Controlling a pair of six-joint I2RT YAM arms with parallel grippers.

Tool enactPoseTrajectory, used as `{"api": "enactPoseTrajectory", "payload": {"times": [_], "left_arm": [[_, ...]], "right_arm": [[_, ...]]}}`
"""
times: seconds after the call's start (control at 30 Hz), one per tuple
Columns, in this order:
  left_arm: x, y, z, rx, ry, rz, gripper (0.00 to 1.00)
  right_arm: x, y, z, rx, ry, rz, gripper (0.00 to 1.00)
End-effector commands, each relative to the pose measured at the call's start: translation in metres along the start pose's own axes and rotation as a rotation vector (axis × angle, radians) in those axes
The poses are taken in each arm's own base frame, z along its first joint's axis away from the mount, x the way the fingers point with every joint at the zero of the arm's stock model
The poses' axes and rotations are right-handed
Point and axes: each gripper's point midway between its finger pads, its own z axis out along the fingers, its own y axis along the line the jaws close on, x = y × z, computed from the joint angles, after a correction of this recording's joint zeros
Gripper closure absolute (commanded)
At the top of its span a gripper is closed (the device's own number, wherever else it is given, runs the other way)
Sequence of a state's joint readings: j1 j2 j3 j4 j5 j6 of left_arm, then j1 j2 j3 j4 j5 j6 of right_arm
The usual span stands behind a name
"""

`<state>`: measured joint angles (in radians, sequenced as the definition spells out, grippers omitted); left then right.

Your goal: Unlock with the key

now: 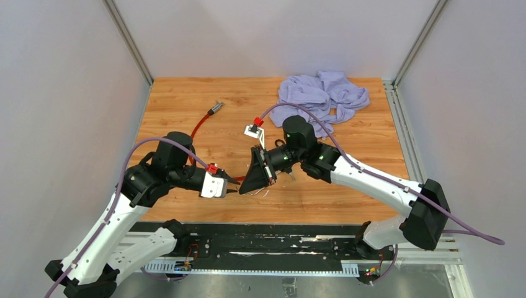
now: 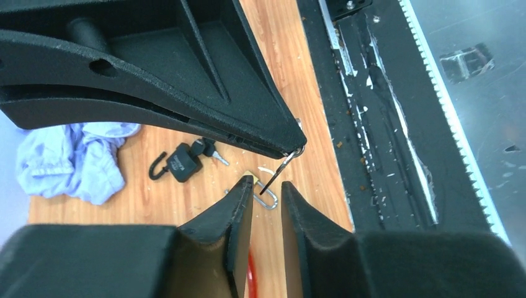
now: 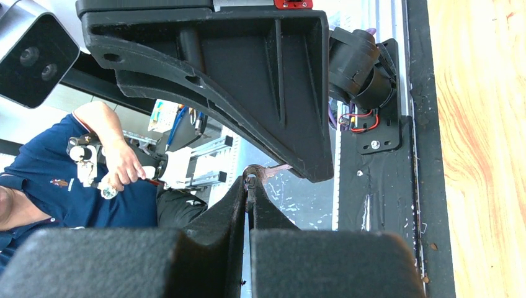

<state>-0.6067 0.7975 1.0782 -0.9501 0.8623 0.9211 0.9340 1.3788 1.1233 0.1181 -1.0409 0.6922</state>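
Observation:
My right gripper (image 3: 249, 182) is shut on the head of a small metal key (image 3: 260, 172). In the left wrist view the key (image 2: 282, 169) hangs from the right gripper's tip (image 2: 296, 145), its blade pointing down into the gap at my left gripper (image 2: 268, 184). The left gripper is open by a narrow gap and holds nothing. A brass padlock (image 2: 249, 179) with a silver shackle (image 2: 268, 201) lies on the table just beyond the left fingertips, partly hidden by the left finger. In the top view the two grippers meet tip to tip (image 1: 239, 186) near the table's front edge.
A black padlock (image 2: 180, 162) with keys in it lies on the wood further back. A purple cloth (image 1: 322, 96) is bunched at the back right. A red cable (image 1: 201, 124) with a metal plug lies mid-table. A black rail (image 1: 267, 245) runs along the front.

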Motion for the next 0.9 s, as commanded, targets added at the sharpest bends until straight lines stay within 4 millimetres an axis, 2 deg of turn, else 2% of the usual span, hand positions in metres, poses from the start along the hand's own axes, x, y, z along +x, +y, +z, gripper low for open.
{"api": "enactPoseTrajectory", "payload": {"times": [0.0, 0.1, 0.23, 0.33, 0.47, 0.57, 0.7, 0.87], "left_arm": [[-0.006, -0.004, 0.003, 0.022, -0.031, -0.025, 0.79], [-0.005, -0.003, 0.002, 0.011, -0.02, -0.029, 0.99], [-0.002, -0.003, 0.001, 0.001, -0.006, -0.043, 1.0], [0.002, -0.002, -0.001, -0.01, 0.017, -0.029, 1.0], [0.01, 0.002, -0.009, -0.041, 0.08, 0.053, 1.0], [0.007, 0.007, -0.013, -0.058, 0.097, 0.059, 0.99], [0.001, -0.003, -0.007, 0.011, 0.078, -0.142, 1.0], [-0.003, -0.028, 0.006, 0.164, 0.049, -0.468, 1.0]], "right_arm": [[-0.009, 0.018, 0.005, -0.05, -0.004, -0.054, 0.99], [-0.009, 0.017, 0.005, -0.048, -0.005, -0.053, 0.99], [-0.009, 0.017, 0.004, -0.041, -0.008, -0.056, 0.96], [-0.007, 0.015, 0.002, -0.03, -0.003, -0.053, 0.84], [-0.007, 0.009, -0.004, 0.007, -0.017, -0.045, 0.62], [-0.013, 0.001, -0.011, 0.084, -0.053, -0.063, 0.53], [-0.024, 0.002, -0.02, 0.195, -0.091, -0.21, 0.5], [-0.031, -0.001, -0.031, 0.35, -0.147, -0.426, 0.54]]}}
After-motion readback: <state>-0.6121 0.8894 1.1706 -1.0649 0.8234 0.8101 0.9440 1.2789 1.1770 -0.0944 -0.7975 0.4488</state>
